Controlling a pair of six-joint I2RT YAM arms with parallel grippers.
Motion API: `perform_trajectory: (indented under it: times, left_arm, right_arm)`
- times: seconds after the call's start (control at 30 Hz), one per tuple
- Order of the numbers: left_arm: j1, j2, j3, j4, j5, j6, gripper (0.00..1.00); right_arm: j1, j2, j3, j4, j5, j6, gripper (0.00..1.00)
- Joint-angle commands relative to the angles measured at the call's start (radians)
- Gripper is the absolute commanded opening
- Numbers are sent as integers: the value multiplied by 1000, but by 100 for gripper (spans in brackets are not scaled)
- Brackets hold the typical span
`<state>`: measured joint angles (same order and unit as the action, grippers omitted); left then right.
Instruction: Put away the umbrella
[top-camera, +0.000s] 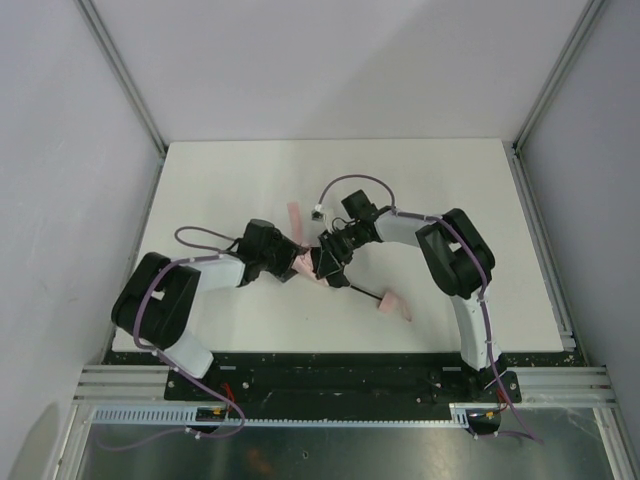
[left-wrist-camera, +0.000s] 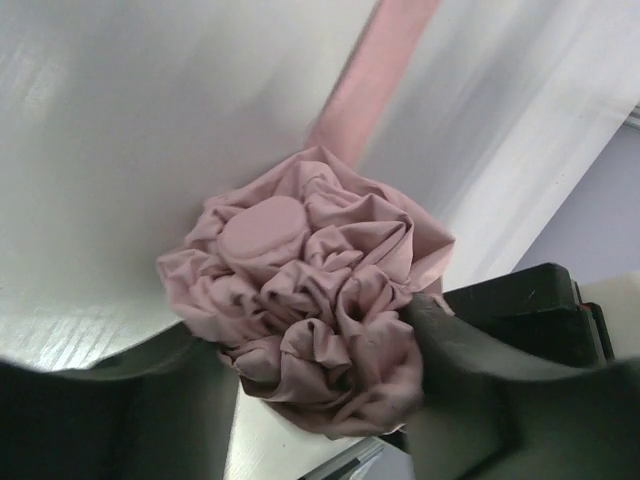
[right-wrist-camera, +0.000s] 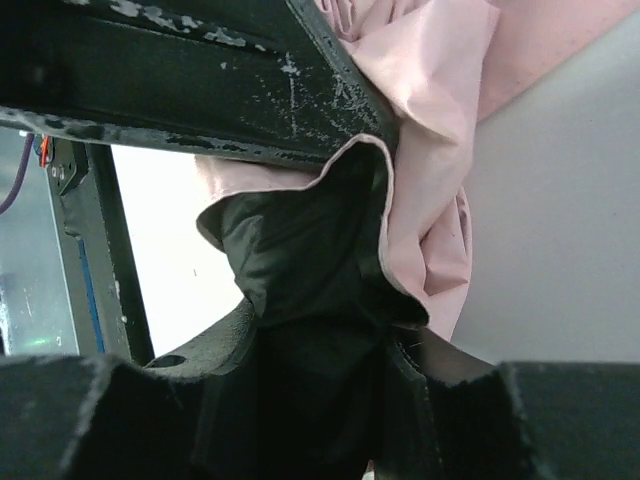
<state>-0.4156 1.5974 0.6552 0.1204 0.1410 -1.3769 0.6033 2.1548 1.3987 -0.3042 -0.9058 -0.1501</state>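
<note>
My right tool (right-wrist-camera: 330, 335) is narrowed on the umbrella (right-wrist-camera: 430, 230): a fold of its black lining, edged in pale pink cloth, runs down between my fingers and is pinched there. A scuffed black bar (right-wrist-camera: 200, 90) crosses just above that fold, with pink cloth spilling past its end. My left tool (left-wrist-camera: 310, 340) stands around the crumpled end of the same bundle. Its right finger (left-wrist-camera: 490, 400) presses into the folds and the other sits close at the lower left, but I cannot tell whether this is a real grip or only a loose bracket. A flat round cap (left-wrist-camera: 265, 228) sits in the middle of the gathers, facing my left wrist camera. From behind the bundle a pink strap (left-wrist-camera: 370, 80) lies flat on the white desk (top-camera: 230, 180), pointing towards the far edge. Seen from above, my two tools meet nose to nose at the bunched canopy, near the middle of the desk. The thin black shaft (top-camera: 362, 291) slants out from it to the right and towards the near edge, ending in the small pink handle (top-camera: 393, 303), which rests on the desk apart from both tools.
</note>
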Motion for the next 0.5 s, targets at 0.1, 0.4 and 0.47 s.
perform_trajectory:
  times: [0.1,0.4,0.47]
  left_arm:
    - [-10,124,14,-22,-76,143,24]
    - [-9,94,-10,-22,-59,188,0]
    - [-11,90,-16,-23,-44,184,0]
  right_arm:
    - [27,48,-24,-144,12,-17,0]
    - [34,-126,-57,-70,322,132,50]
    - [55,-201,-97,-33,481,166,74]
